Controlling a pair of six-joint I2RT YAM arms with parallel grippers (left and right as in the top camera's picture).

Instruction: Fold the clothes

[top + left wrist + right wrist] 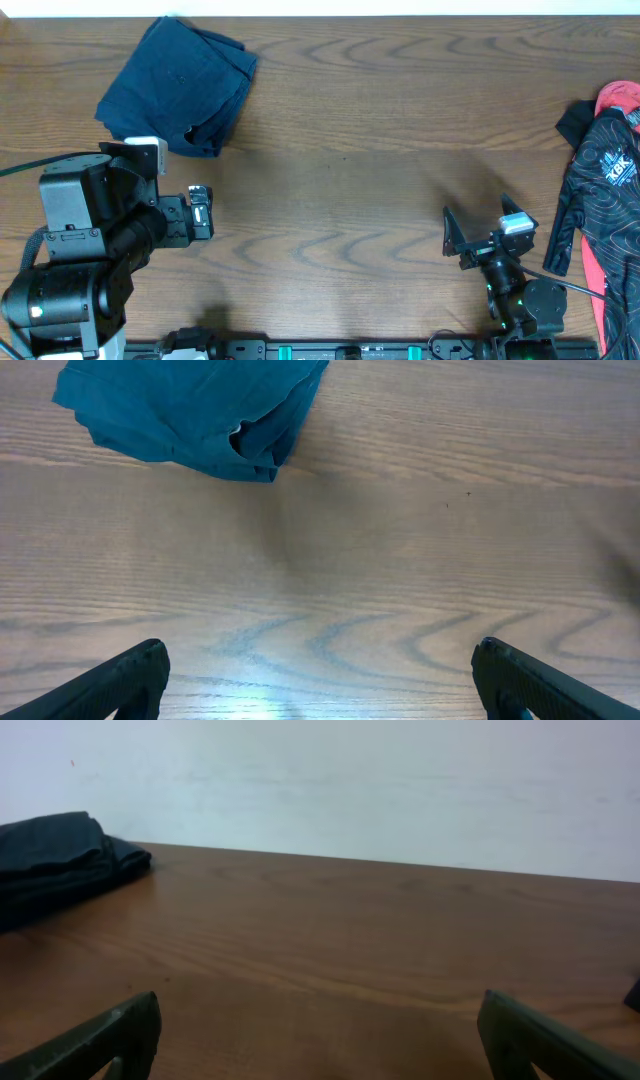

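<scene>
left pincer point(203, 213) and right pincer point(480, 225) both stood with jaws spread wide and nothing between them, held over the near half of the desk point(340, 190). navy bundle point(180, 85), folded to a rough rectangle with one corner loose, lay at the far left of the desk, just beyond the left pincer and well apart from the right. a black patterned garment point(600, 190) with red trim lay crumpled at the right edge, partly out of view. judged step: between pieces, one fold apparently done. to take up a further piece well, it should be gripped at a hem or corner, drawn to the bare middle, and spread flat before any crease, both arms lifting matching corners together. surface: brown wood grain, smooth and faintly glossy. room: a plain pale wall point(350, 780) rose behind the far edge.
</scene>
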